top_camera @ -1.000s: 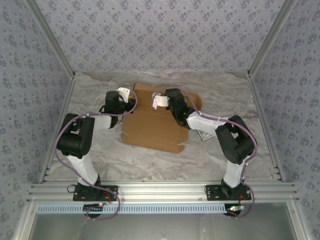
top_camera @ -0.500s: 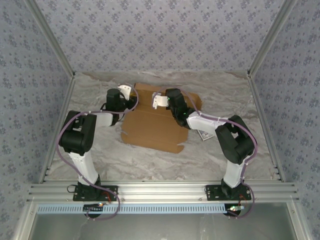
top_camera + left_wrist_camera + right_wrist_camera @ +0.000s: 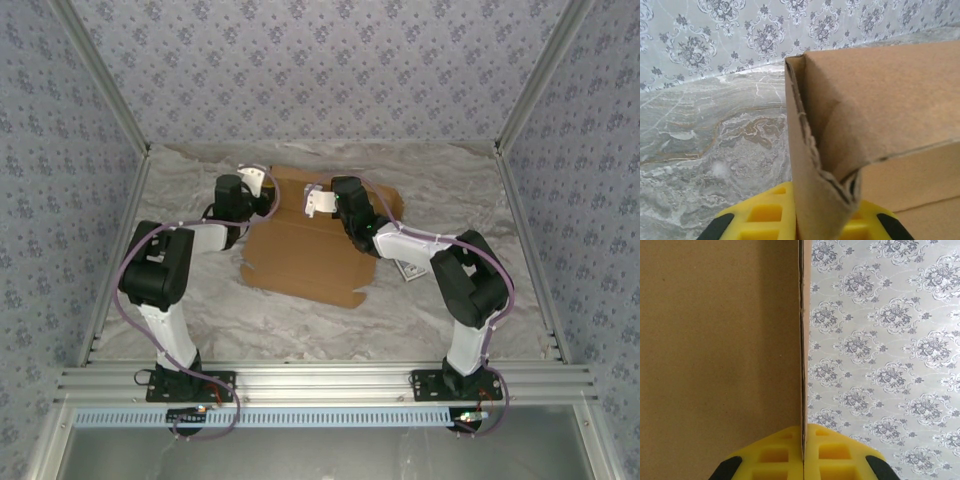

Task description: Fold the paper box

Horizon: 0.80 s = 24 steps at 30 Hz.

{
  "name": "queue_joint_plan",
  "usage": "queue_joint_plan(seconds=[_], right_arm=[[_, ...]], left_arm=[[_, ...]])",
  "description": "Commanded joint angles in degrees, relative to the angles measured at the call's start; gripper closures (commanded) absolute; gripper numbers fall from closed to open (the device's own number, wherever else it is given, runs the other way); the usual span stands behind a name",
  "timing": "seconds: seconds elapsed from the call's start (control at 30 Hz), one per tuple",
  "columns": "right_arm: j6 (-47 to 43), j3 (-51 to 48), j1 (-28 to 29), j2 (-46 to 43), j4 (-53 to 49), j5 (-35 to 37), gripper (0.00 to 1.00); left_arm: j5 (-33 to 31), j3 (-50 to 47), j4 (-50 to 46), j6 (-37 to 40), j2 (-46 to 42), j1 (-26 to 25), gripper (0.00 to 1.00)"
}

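On the left we see the left gripper (image 3: 252,180) at the far left corner of the paper box (image 3: 305,255), which lies mostly flat on the marbled table (image 3: 300,325) between the two arms. In the left wrist view, the left gripper (image 3: 812,222) has its yellow pads pressed together on a raised corner flap of the brown cardboard (image 3: 880,100), the torn edge of the flap standing upright between them. Moving right, the right gripper (image 3: 318,200) sits at the far edge of the box, near its middle. Its wrist view shows the right gripper (image 3: 803,450) pinched tight on a thin upright cardboard wall (image 3: 715,340), seen edge-on. Further right, a small light card (image 3: 408,270) lies on the table just beside the box, partly under the right arm.
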Motion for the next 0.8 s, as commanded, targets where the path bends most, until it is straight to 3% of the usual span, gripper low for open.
queue_joint_plan(seconds=[0.0,0.1,0.2,0.4,0.77], right_arm=[[0.8,1.2,0.2,1.1,-2.4,-0.4,1.00],[1.3,1.1,0.4,0.7,-2.5,-0.4,0.94],[2.1,0.8,0.5,0.1,-1.8,-0.5,0.81],[7.8,0.7,1.9,-3.1,-4.3,-1.7,0.61],[26.5,-3.3,6.0,-12.3,-12.2,-3.5,0.40]], left_arm=[[-1.5,-0.4,1.5,1.1,-0.8,-1.0,0.93],[-3.5,-1.8,2.5,1.5,-2.0,-1.2,0.97],[-5.6,-3.1,2.9,1.9,-3.6,-1.5,1.00],[-9.4,-5.3,2.4,2.5,-6.7,-1.9,1.00],[-18.1,-8.4,1.9,-2.1,-10.4,-2.0,1.00]])
